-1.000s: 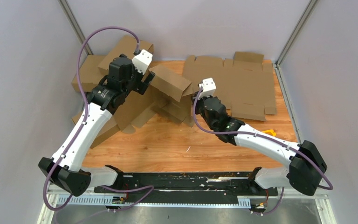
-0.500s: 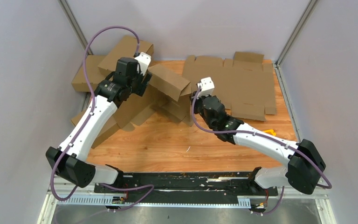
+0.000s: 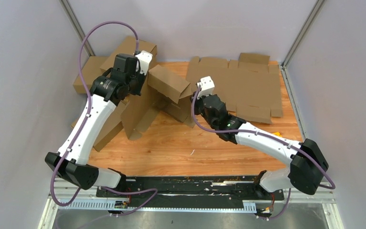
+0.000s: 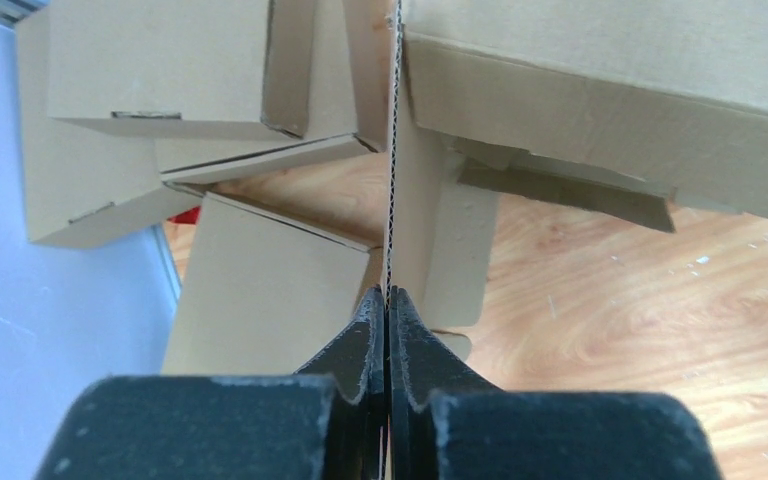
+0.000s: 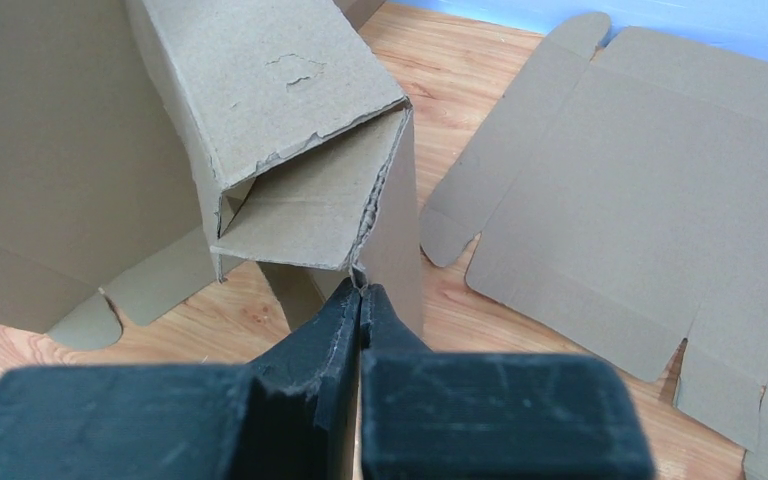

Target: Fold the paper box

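Note:
The paper box [image 3: 169, 83] is a brown cardboard piece, half folded, held above the table between my two arms. Its loose flaps [image 3: 140, 114] hang down to the wood. My left gripper [image 3: 143, 82] is shut on a thin upright panel of it, which the left wrist view shows edge-on [image 4: 392, 190] running straight into the closed gripper [image 4: 388, 297]. My right gripper [image 3: 194, 98] is shut on the torn lower corner of the box's open end [image 5: 300, 215], with the closed gripper [image 5: 360, 285] right at that corner.
A flat die-cut cardboard sheet [image 3: 248, 88] lies at the back right, also seen in the right wrist view [image 5: 620, 190]. Folded brown boxes [image 3: 124, 50] are piled at the back left against the wall [image 4: 150, 60]. A small yellow item [image 3: 275, 135] lies by the right arm.
My left gripper was open beside the box and has shut on its panel. The left arm swung closer in, and the right gripper shifted slightly left and back with the box corner.

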### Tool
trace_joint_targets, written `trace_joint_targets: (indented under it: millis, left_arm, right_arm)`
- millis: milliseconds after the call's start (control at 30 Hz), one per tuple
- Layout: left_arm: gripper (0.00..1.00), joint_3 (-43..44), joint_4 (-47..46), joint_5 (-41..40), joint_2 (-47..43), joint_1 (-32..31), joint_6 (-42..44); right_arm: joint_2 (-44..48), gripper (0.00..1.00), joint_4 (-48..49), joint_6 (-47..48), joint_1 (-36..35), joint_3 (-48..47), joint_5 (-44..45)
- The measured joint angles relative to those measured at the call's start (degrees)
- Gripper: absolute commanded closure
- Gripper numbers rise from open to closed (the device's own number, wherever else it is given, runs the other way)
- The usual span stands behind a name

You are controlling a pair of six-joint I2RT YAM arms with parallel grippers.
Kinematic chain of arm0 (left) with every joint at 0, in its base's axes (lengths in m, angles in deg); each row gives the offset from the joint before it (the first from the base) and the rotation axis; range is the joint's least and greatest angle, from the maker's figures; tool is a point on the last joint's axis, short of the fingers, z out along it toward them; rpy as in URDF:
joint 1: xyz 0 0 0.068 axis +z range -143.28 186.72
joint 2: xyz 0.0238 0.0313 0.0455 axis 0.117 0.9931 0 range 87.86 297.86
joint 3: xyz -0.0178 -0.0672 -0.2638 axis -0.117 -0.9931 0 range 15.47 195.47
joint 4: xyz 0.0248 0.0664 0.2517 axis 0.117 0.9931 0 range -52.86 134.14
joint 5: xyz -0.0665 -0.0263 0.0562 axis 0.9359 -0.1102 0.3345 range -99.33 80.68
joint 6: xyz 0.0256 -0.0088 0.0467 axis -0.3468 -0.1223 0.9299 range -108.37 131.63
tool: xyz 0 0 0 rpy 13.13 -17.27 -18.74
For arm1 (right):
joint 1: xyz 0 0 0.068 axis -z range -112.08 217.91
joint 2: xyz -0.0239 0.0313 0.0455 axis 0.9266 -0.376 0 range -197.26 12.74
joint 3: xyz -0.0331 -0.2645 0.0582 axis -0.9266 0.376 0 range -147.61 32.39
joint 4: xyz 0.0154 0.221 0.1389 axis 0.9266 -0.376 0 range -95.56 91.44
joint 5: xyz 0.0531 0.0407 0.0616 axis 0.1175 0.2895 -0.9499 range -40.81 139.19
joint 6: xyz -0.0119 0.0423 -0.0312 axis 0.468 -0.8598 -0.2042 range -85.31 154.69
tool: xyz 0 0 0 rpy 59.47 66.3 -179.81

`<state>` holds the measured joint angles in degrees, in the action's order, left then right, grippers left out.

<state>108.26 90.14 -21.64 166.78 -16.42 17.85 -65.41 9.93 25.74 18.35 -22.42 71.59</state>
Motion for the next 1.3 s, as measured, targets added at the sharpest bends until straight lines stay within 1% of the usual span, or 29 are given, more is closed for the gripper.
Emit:
trace_joint_targets:
  millis: [133, 233, 333, 533, 633, 900, 967, 1067, 1233, 1300]
  left_arm:
    - [1.00, 3.02, 3.78, 3.41, 0.28, 0.11, -1.86]
    - [1.00, 6.97, 7.04, 7.65, 0.92, 0.37, -4.22]
    - [1.00, 8.79, 8.26, 12.66, 0.96, 0.70, -6.47]
    - [1.00, 8.31, 8.37, 22.69, 0.07, 0.76, -10.32]
    - [1.00, 7.13, 8.33, 26.32, -1.29, 0.83, -11.63]
    - [1.00, 4.94, 9.03, 31.28, -3.02, 0.83, -14.32]
    - [1.00, 4.07, 8.90, 31.78, -3.02, 0.83, -14.69]
    - [1.00, 2.01, 8.74, 32.28, -3.02, 0.83, -14.88]
    - [1.00, 0.13, 7.13, 32.89, -3.02, 0.83, -14.84]
    - [1.00, 0.13, 6.99, 33.07, -3.02, 0.83, -14.84]
  right_arm:
    - [-0.66, 1.00, -2.03, -0.46, 0.00, -1.64, 0.87]
    - [-0.66, 1.00, -3.54, -0.98, 0.00, -2.73, 2.03]
    - [-0.66, 1.00, -5.07, -1.31, 0.07, -3.21, 2.49]
    - [-0.50, 1.00, -7.54, -1.49, 0.20, -3.56, 2.05]
    - [0.28, 1.00, -9.29, -1.49, 0.26, -3.69, 1.97]
    - [6.75, 0.99, -19.08, -2.67, 0.26, -4.44, 0.46]
    - [7.93, 0.96, -20.65, -2.73, 0.26, -4.44, -0.63]
    - [9.79, 0.85, -23.21, -2.29, 0.26, -4.44, -3.37]
    - [12.76, 0.78, -23.67, -0.98, 0.26, -2.91, -6.86]
    - [13.79, 0.73, -23.69, -0.76, 0.33, -1.70, -7.67]
